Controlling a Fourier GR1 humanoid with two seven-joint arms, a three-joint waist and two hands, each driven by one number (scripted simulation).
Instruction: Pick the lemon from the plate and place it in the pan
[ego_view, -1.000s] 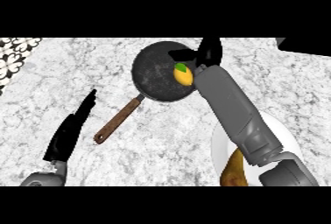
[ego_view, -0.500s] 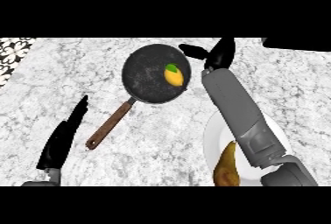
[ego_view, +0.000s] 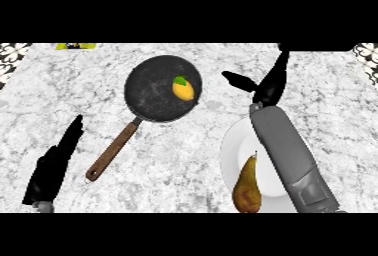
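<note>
— Where's the lemon (ego_view: 184, 90)?
— Inside the pan (ego_view: 162, 88), toward its 3 o'clock rim, long axis near 12-to-6, green leaf end up.
— And the robot hands?
— Right robot hand (ego_view: 267, 84) hangs beside the pan, fingers spread, holding nothing. Left robot hand (ego_view: 55, 165) rests straight-fingered at 8 o'clock on the surface (ego_view: 177, 155).
</note>
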